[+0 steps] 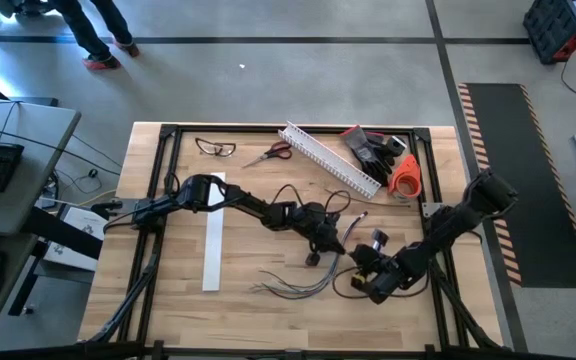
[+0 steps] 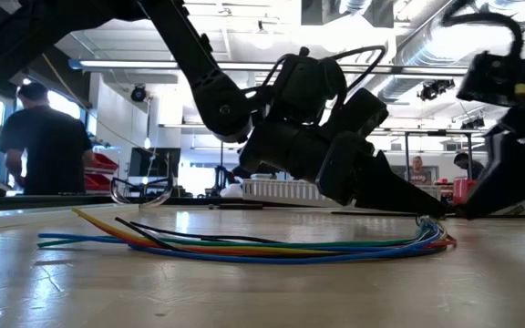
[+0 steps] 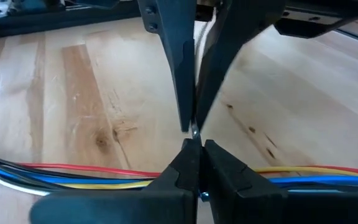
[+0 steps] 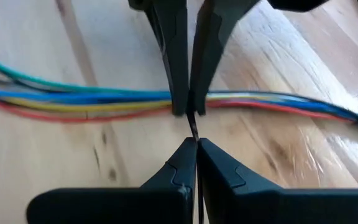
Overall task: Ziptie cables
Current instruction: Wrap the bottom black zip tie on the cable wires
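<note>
Cables (image 2: 244,246): limp multicoloured bundle flat on table; left end effector (image 3: 193,149) and right end effector (image 4: 195,142) both closed on ziptie (image 4: 192,124).

The left arm reaches across from the left side, stretched out low. Its end effector (image 1: 340,243) is pinched shut. The right arm bends in from the right. Its end effector (image 1: 353,256) is pinched shut too, tip to tip with the left one.
</note>
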`<move>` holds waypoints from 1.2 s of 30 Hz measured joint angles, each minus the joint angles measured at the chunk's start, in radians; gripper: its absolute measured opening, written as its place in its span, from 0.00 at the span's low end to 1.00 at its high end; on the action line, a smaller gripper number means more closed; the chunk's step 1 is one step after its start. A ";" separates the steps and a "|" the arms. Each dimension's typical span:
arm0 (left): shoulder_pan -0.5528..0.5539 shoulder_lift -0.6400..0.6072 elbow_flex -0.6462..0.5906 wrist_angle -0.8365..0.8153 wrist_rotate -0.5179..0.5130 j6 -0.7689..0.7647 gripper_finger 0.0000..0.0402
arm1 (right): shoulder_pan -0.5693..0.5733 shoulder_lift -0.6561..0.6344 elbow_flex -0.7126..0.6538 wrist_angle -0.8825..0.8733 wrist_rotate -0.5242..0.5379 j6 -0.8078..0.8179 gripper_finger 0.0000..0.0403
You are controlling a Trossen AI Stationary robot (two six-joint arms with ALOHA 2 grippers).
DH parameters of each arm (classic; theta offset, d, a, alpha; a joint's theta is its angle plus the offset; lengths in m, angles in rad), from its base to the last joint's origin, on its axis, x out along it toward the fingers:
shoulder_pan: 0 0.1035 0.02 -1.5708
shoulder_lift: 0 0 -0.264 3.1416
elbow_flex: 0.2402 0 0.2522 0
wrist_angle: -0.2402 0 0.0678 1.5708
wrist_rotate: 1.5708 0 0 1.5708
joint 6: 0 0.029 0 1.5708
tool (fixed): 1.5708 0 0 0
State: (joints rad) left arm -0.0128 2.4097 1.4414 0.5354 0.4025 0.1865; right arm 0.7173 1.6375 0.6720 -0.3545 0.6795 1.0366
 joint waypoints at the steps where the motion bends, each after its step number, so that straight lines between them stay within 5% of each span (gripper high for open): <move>1: 0.000 0.000 0.000 -0.007 0.000 0.000 0.00 | 0.015 0.001 0.000 -0.012 0.005 0.012 0.00; 13: 0.008 0.000 -0.001 -0.026 0.026 -0.002 0.00 | 0.176 0.002 0.005 -0.183 0.088 0.242 0.02; 21: 0.008 0.000 -0.002 -0.017 0.026 0.006 0.00 | 0.152 -0.061 0.035 -0.162 0.098 0.175 0.33; 28: 0.001 0.000 -0.002 -0.012 0.024 0.026 0.00 | 0.107 -0.061 -0.067 0.070 0.149 0.091 0.56; 36: -0.009 0.000 -0.002 -0.010 0.015 0.060 0.00 | 0.047 -0.061 -0.227 0.409 0.156 0.030 0.47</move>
State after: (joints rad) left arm -0.0219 2.4100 1.4391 0.5257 0.4175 0.2462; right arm 0.7638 1.5764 0.4453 0.0547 0.8359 1.0671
